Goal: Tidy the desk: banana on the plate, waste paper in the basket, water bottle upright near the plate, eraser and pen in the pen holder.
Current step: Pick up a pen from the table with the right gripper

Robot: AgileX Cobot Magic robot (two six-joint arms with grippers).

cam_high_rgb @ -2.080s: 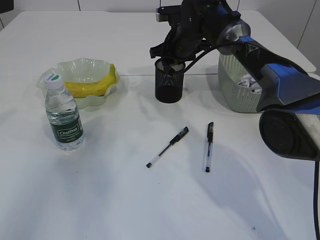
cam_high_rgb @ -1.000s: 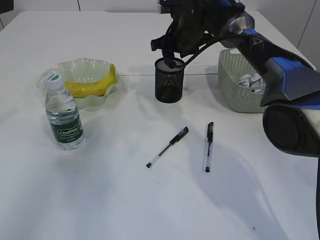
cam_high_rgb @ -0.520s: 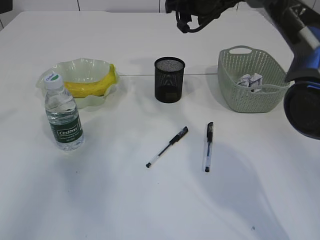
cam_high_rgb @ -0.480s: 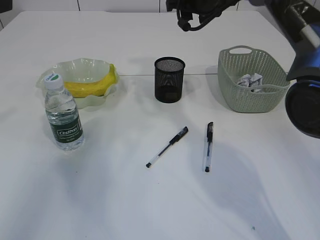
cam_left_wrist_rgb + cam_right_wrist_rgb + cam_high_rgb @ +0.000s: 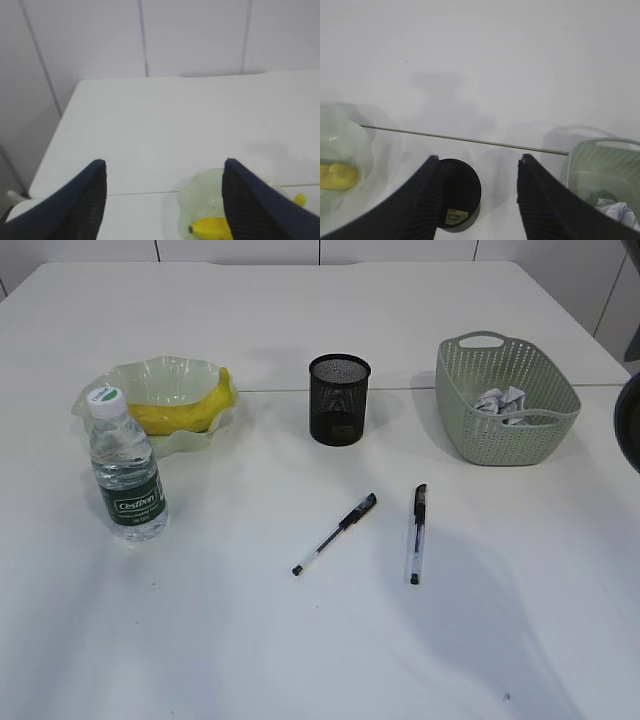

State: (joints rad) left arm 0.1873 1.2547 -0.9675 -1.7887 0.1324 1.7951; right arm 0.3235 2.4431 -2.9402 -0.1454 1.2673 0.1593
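At tabletop centre: two pens (image 5: 335, 533) (image 5: 416, 533) loose, six o'clock of holder (image 5: 339, 400). Banana (image 5: 185, 410) on plate (image 5: 160, 375), bottle (image 5: 125, 465) upright beside, paper (image 5: 500, 400) in basket (image 5: 510, 435). Eraser in holder. Left fingers (image 5: 162, 200), right fingers (image 5: 477, 192) both open, empty.

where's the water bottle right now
In the exterior view, the water bottle stands upright on the left side of the table, just in front of the plate holding the banana.

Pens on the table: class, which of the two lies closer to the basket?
The right-hand pen, lying nearly straight toward the camera below the basket. The other pen lies slanted, further left, below the pen holder.
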